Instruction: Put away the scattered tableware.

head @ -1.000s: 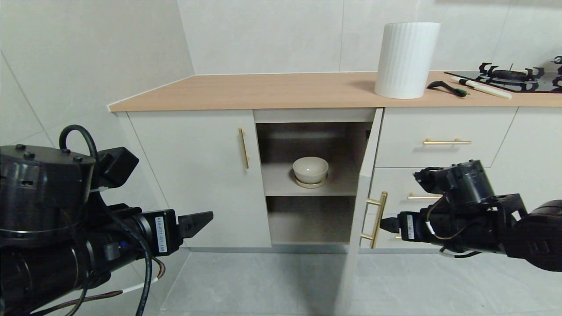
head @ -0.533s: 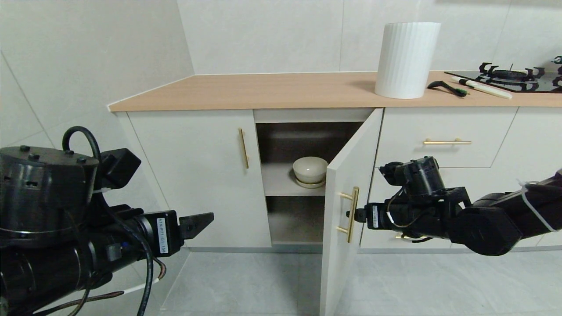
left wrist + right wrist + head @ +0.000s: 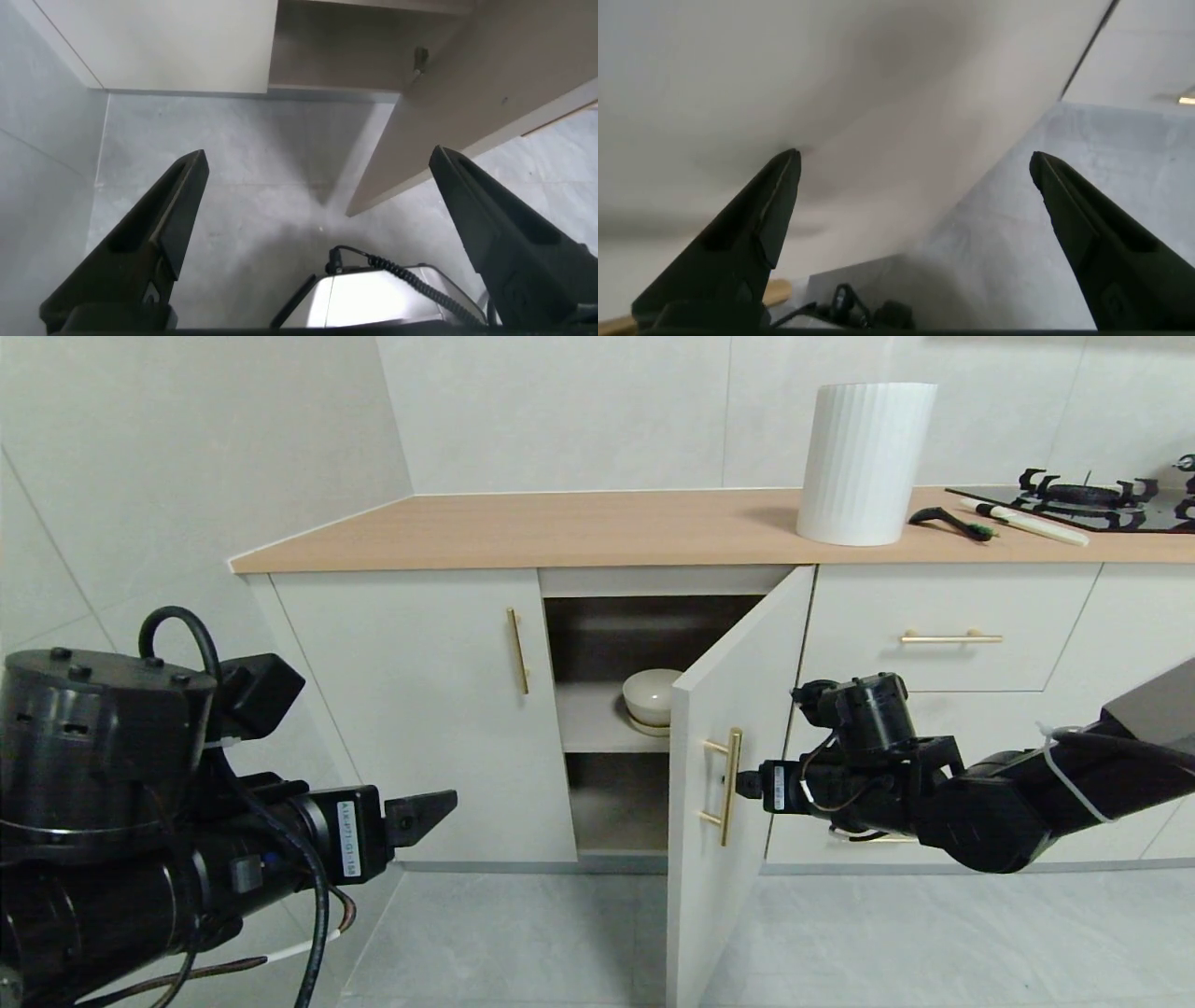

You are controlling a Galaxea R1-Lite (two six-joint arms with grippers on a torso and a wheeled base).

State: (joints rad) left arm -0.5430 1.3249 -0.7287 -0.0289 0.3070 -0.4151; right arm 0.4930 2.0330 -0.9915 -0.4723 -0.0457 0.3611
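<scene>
A cream bowl (image 3: 651, 695) sits on a small plate (image 3: 653, 727) on the middle shelf of the open cabinet, partly hidden by the white door (image 3: 738, 691). The door stands roughly half open. My right gripper (image 3: 742, 784) rests against the door's outer face beside its gold handle (image 3: 726, 786). In the right wrist view that gripper (image 3: 915, 233) is open, with the door panel (image 3: 878, 112) close in front. My left gripper (image 3: 434, 805) hangs low, left of the cabinet. It is open and empty (image 3: 318, 233) above the floor, with the door's lower corner (image 3: 486, 103) ahead.
On the wooden counter (image 3: 560, 527) stand a tall white ribbed container (image 3: 865, 462), a black-handled tool (image 3: 952, 523) and a white stick-like utensil (image 3: 1027, 523) beside the gas hob (image 3: 1083, 495). A closed door (image 3: 420, 709) is at left, drawers (image 3: 943, 635) at right. Grey floor (image 3: 523, 933) lies below.
The cabinet door has swung further toward shut, and my right gripper has moved left with it. The door now covers part of the bowl. My left arm has barely shifted.
</scene>
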